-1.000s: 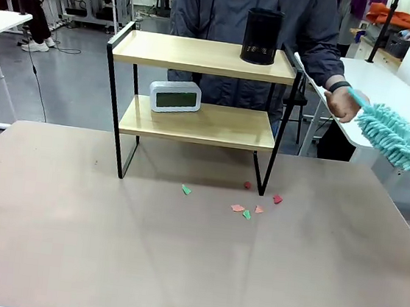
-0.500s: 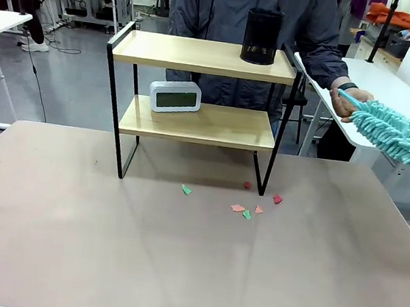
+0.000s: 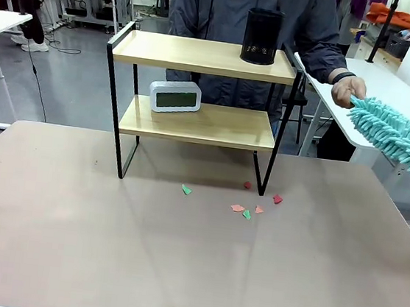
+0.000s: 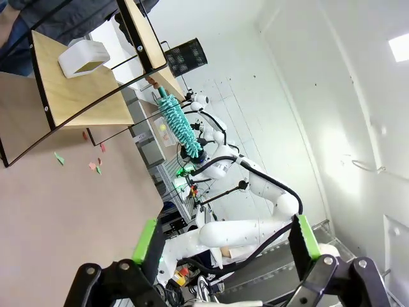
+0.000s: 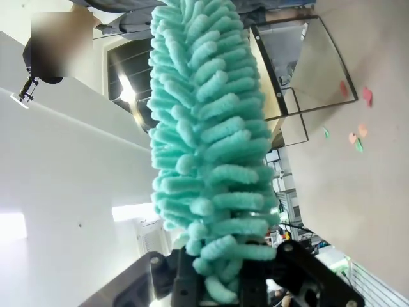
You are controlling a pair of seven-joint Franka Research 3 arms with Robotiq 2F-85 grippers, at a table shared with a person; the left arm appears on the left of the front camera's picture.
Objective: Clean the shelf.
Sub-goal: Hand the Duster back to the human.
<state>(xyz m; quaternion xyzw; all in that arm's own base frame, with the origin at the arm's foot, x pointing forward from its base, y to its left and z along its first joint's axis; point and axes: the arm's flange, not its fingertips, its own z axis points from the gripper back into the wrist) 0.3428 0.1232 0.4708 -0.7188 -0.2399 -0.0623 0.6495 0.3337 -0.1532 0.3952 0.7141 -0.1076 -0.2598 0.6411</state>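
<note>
Beige counter [image 3: 177,269] in a workshop room. The shelf [image 3: 200,97] stands at the counter's far side, bearing a white clock [image 3: 174,96] on its lower board and a black mesh cup [image 3: 262,35] on top; paper scraps [image 3: 247,206] lie before it. Right hand [image 5: 239,281] clamped on a teal duster [image 3: 396,134], whose far end a person's hand [image 3: 348,88] grasps. Left hand [image 4: 223,243] spread wide, holding nothing.

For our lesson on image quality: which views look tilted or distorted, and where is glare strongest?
Front view: level and sharp, with soft shadows under the shelf. Left wrist view: rolled, so the shelf slants, and a ceiling light glares at upper right. Right wrist view: the duster looms large, the lower left wall washed out.
</note>
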